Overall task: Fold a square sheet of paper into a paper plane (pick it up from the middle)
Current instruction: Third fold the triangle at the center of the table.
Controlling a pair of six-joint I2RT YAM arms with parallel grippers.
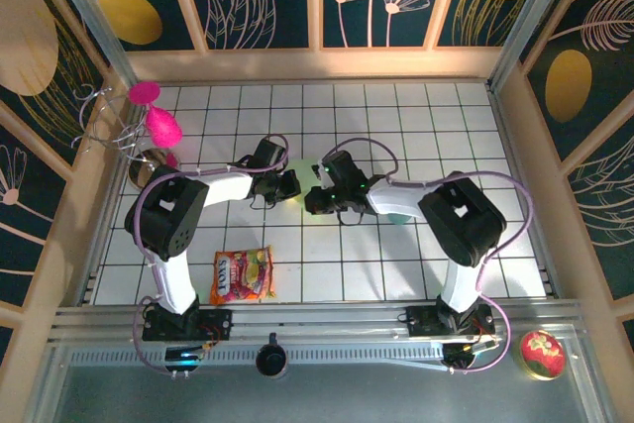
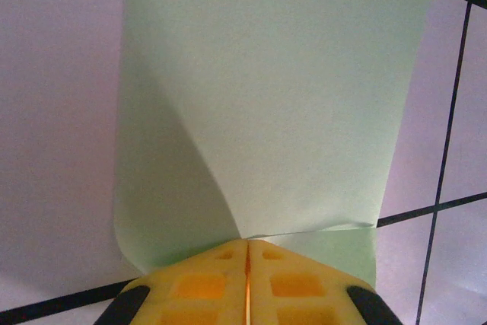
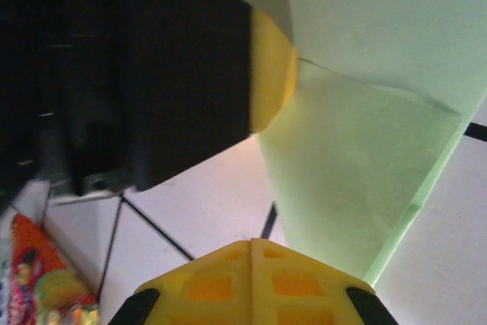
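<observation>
Top external view: two arms meet at the middle of the table [image 1: 446, 106], well apart from every edge.

- **Square sheet of paper** [image 2: 266, 97]: pale green, count one. It lies there, partly folded over, under the grippers.
- **Left gripper** [image 2: 247, 244]: fingers pressed together, pressing the folded flap down on the sheet.
- **Right gripper** [image 3: 251, 243]: fingers pressed together beside the sheet's lower edge. Whether paper is caught between them cannot be told.
- **Grippers:** count two.
- **Snack bag** [image 1: 241, 276]: count one, near the table's near edge, left side.
- **Hazard, as judged:** the paper is thin and pressed down by the left fingertips. Arms drawing apart could tear it. Crowding could set a stray crease.
</observation>
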